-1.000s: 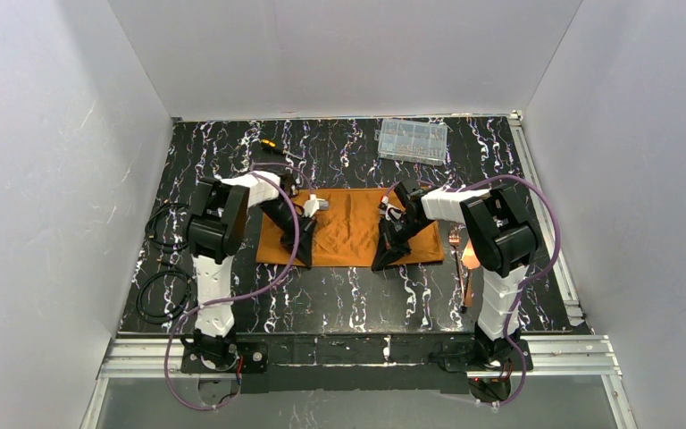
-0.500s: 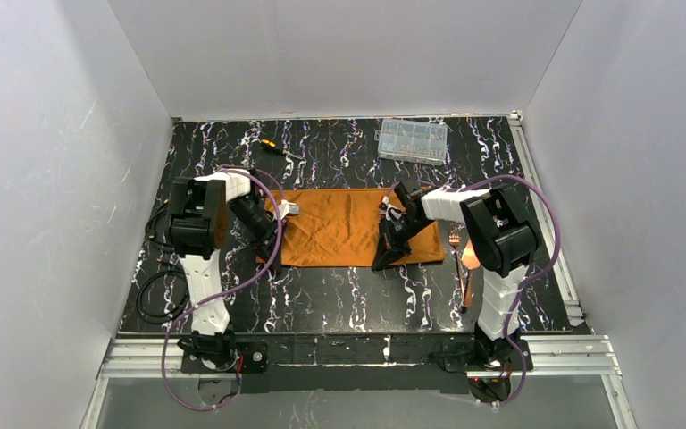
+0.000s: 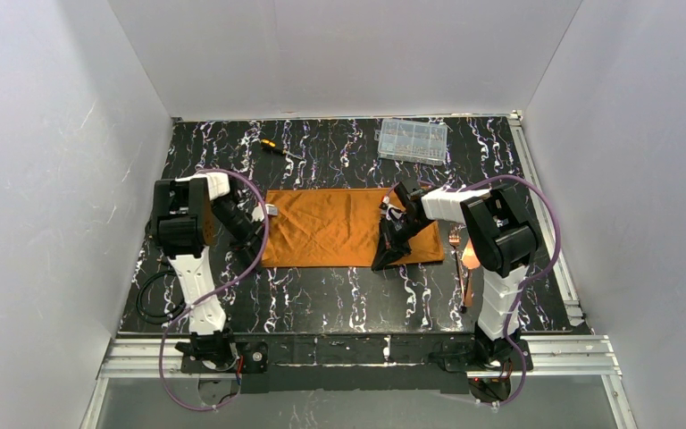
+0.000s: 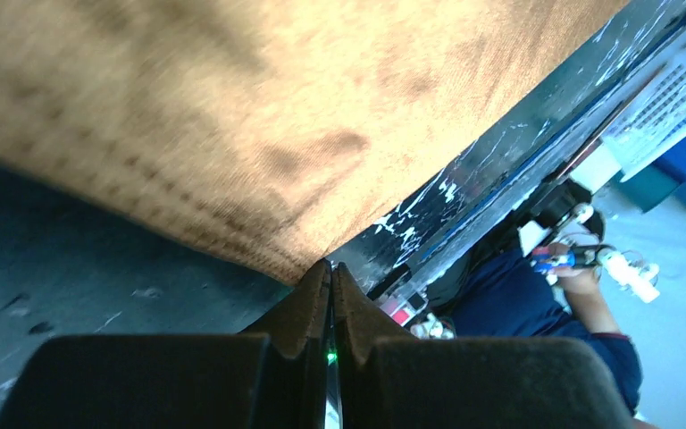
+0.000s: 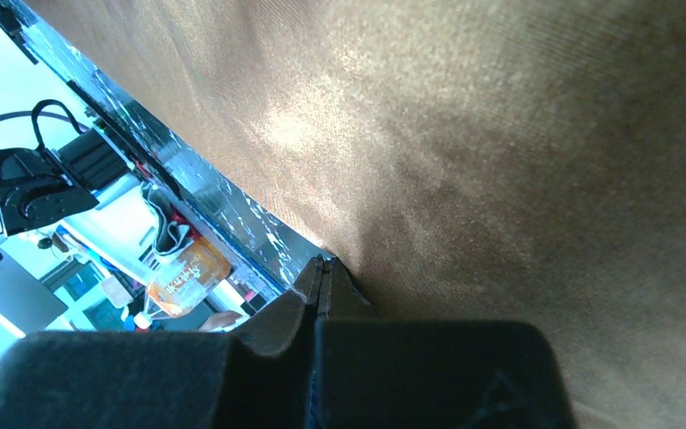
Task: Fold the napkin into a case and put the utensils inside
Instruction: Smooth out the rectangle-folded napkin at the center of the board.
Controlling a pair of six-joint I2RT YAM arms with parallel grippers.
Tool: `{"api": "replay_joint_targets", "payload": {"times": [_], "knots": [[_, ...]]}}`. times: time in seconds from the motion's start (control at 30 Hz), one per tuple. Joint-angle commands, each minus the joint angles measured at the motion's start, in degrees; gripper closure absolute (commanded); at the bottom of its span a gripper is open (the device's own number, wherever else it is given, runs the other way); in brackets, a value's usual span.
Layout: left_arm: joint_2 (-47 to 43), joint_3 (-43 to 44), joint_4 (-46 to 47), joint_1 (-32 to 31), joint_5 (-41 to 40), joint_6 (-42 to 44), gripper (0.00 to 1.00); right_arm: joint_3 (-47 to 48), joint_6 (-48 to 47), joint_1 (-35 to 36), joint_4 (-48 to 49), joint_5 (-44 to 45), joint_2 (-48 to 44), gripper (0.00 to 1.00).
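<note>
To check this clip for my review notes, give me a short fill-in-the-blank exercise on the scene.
1. The utensils lie on the table to the ___ of the napkin.
2. The left gripper and the right gripper both have their jaws ___.
3. Seen from the arm bases, the screwdriver lies on the ___ side of the napkin.
Missing words: right; shut; far.

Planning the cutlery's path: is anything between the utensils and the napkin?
Only the robot's right arm: its shut right gripper sits at the napkin's near edge, toward the end facing the utensils. The table between them looks bare. The screwdriver and plastic box lie farther back.
</note>
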Motion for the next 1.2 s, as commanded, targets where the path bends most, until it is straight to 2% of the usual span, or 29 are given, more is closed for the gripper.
{"api": "replay_joint_targets", "payload": {"times": [0.0,0.2,0.37,0.53,0.77,0.9,1.0,1.07,1.17], "knots": [[-5.13,-0.69,4.00,1.00,-4.06,-2.33,1.00,-0.22,0.10,-0.18,1.07,2.69,-2.22,0.99],[-11.24,6.81,-5.00,-1.91,2.37,-1.11,1.00,-0.40,0.53,-0.24,1.25,2.83,-2.73,0.99],[-12.24,8.61,-4.79,-8.16,5.74,-3.22,1.00,-0.47,1.09,-0.04,1.70,2.98,-3.11,0.99],[-7.64,4.01,2.51,-12.39,2.87,-6.02,1.00,-0.47,1.65,0.07,2.01,3.26,-3.30,0.99],[-6.50,-2.00,9.14,-10.95,-6.51,-3.99,1.00,-0.19,2.29,0.44,2.76,3.15,-3.41,0.99],[-6.95,-3.18,10.62,-9.56,-7.42,-3.50,1.00,1.14,2.02,0.17,2.03,2.74,-5.46,0.63],[-8.01,-2.66,10.39,-9.54,-4.55,-4.10,1.00,4.12,1.78,-1.55,0.70,2.99,-8.58,0.39],[-9.98,-1.15,9.33,-9.54,-1.00,-5.38,0.99,5.69,1.97,-3.90,-0.23,3.91,-11.07,0.30],[-13.21,2.60,7.35,-9.60,3.22,-7.26,0.89,7.19,1.85,-7.29,-3.66,11.06,-14.81,0.24]]}}
